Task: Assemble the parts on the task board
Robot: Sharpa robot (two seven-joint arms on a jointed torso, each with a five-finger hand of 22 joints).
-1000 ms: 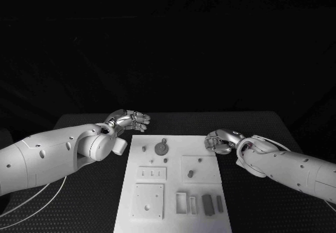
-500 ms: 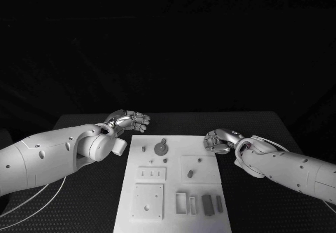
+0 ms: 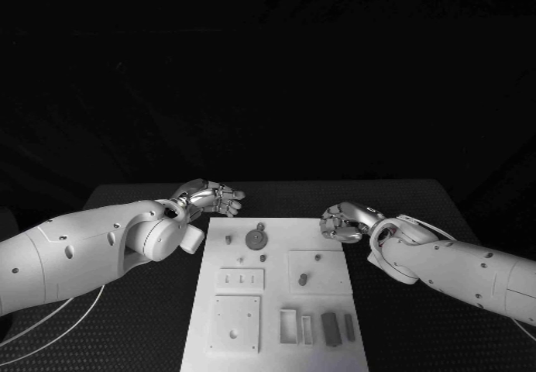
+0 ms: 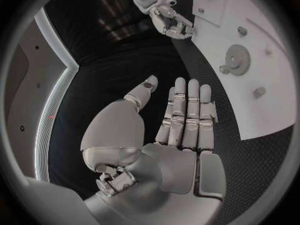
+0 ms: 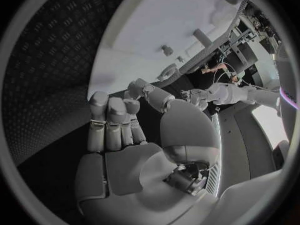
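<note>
Black, textured table fills the lower half of the head view, and the white task board runs down its middle from centre frame to the bottom edge. You have both hands at the board's far end. The left hand sits just off the board's upper-left corner, and the right hand hangs at its upper-right edge. The wrist views show each one with fingers loosely curled and nothing in the palm, so treat both as free.

The parts lie on the board itself: a round gear near the top, a small peg in the square plate at centre right, and a dark bar among the slots at lower right.

Your main risk, as I judge it, is the right hand. It is close to the board's rim, and a sideways reach could catch that edge and shift the whole plate, knocking loose pieces out of place. The parts are also small and lie close together, so curled fingers coming down may push a neighbour away.

For room, you have open table on both sides of the board and beyond its far edge. Lift before crossing inward, and bring only one hand over the board at a time.
</note>
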